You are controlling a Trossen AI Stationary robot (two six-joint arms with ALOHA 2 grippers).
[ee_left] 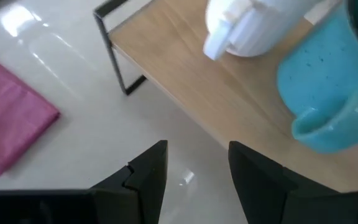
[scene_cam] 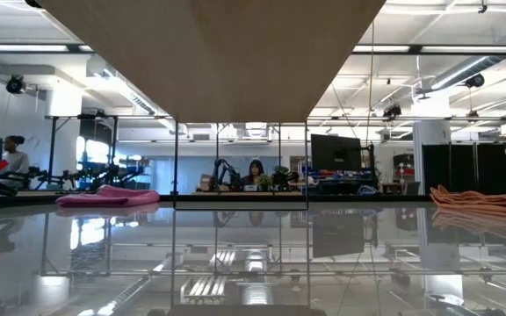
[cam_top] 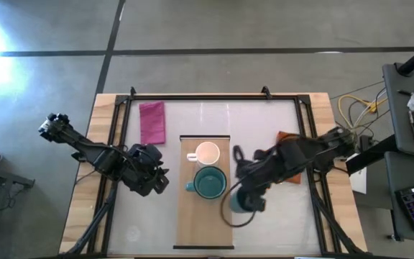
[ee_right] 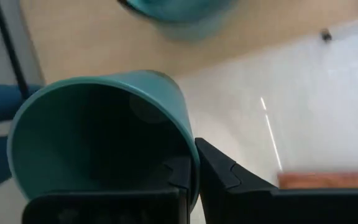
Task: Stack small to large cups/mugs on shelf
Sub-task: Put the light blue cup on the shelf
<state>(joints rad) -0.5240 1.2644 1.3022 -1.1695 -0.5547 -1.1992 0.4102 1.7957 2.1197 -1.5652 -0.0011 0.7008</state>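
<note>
The light-wood shelf (cam_top: 205, 216) stands mid-table. On its top stand the cream-white mug (cam_top: 207, 153) and, nearer, the wider teal mug (cam_top: 209, 183); both also show in the left wrist view, the cream-white mug (ee_left: 253, 28) and the teal mug (ee_left: 328, 93). My right gripper (cam_top: 246, 198) hovers off the shelf's right edge, shut on the small dark green cup (ee_right: 98, 130). My left gripper (ee_left: 194, 168) is open over the white tabletop left of the shelf. The low view shows only the shelf's underside (scene_cam: 209, 53), no gripper. My right gripper pinches the green cup's wall at the rim (ee_right: 188, 146), one finger inside the hollow (ee_right: 176, 177) and one outside (ee_right: 229, 180). The cup's mouth faces the wrist camera. Its base is off the table.
A magenta cloth (cam_top: 152, 122) lies on the table's far left part, and an orange cloth (cam_top: 287, 137) lies far right, partly under the right arm. Dark frame rails (cam_top: 192, 97) run along the table's edges. A person sits in the room beyond (scene_cam: 255, 171).
</note>
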